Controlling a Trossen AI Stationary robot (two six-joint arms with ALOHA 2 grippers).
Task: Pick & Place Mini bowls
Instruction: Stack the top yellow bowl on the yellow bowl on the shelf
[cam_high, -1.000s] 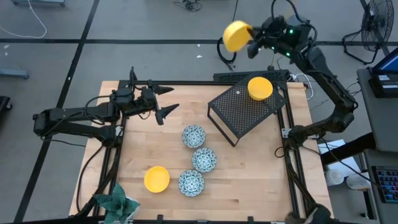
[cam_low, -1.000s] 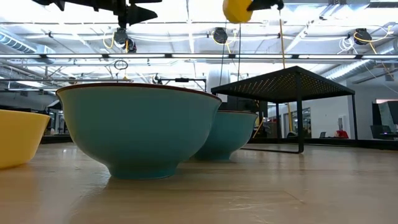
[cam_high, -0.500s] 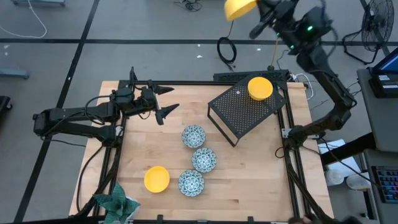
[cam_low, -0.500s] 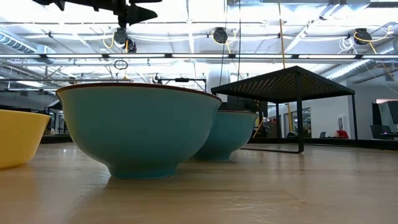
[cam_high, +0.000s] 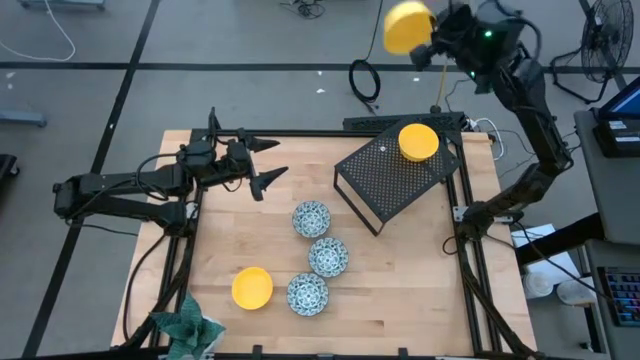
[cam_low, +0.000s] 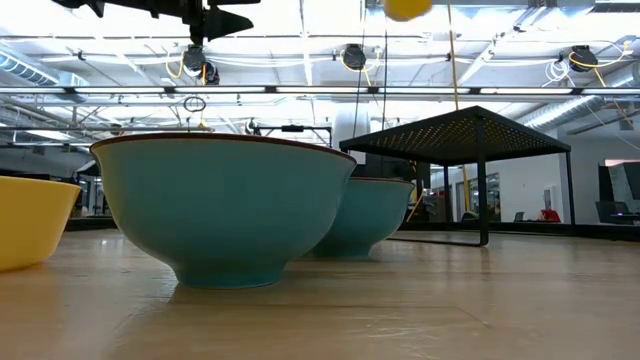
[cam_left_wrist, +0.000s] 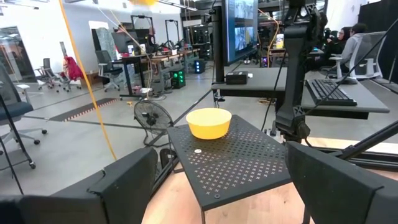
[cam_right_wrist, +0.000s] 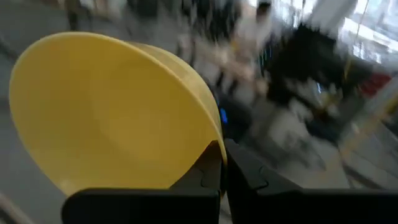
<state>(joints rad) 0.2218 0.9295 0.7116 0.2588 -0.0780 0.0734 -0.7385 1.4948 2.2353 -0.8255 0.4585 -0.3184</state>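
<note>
Up high beyond the table's far right edge, right gripper (cam_high: 436, 40) clamps a yellow bowl (cam_high: 406, 26) by its rim, room behind blurred; low view cuts it off. Left gripper (cam_high: 262, 163) hovers, fingers apart.

Grey floor (cam_high: 240, 90) crossed by dark seams, loose cables lying on it | pale wooden tabletop (cam_high: 390, 290) inside a black frame | standing fan (cam_high: 600, 40) at right edge | open ceiling with beams and bright strip lights (cam_low: 300, 45) | desks with monitor (cam_left_wrist: 241, 28), office chairs (cam_left_wrist: 46, 68), floor fan (cam_left_wrist: 148, 115).
</note>
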